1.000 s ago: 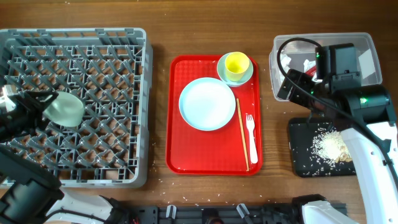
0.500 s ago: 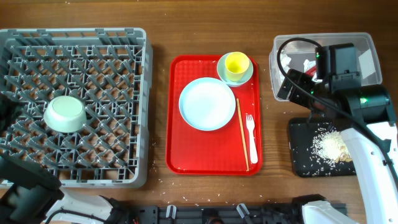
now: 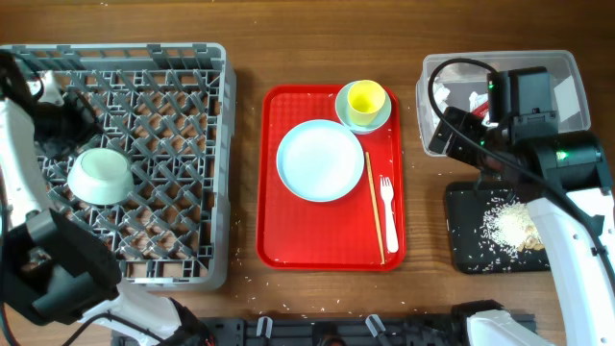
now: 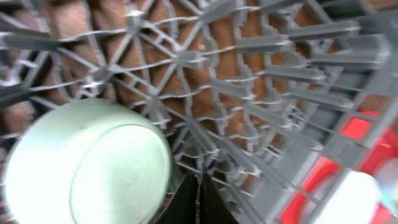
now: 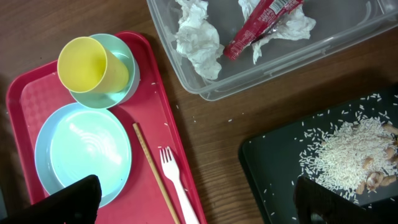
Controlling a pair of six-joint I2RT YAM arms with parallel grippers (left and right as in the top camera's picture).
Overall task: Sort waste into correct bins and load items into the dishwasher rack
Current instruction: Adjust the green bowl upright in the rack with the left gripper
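A pale bowl (image 3: 99, 176) lies upside down in the grey dishwasher rack (image 3: 183, 58). My left gripper (image 4: 199, 200) is shut on nothing and hangs over the rack grid, just behind that bowl (image 4: 87, 171). On the red tray lie the plate (image 3: 320, 160), chopstick (image 3: 374, 207) and fork (image 3: 388, 211). There too, the yellow cup (image 3: 366, 100) stands in a second bowl (image 3: 385, 118). My right gripper (image 5: 205, 200) is open, above the table between the tray and the bins. Tissue (image 5: 198, 40) and a red sachet (image 5: 261, 25) lie in the clear tub (image 3: 569, 72). Rice (image 3: 509, 226) sits on the black tray (image 3: 466, 235).
The red tray (image 3: 288, 231) lies in the middle of the wooden table. Loose rice grains dot the wood beside the black tray (image 5: 261, 155). My right arm (image 3: 562, 163) reaches over the tub and the black tray. My left arm (image 3: 24, 163) runs along the rack's left edge.
My left gripper has let go of the bowl, which now rests upside down in the rack, and has shut. The left arm swung up over the rack's back left. The right arm has not moved.
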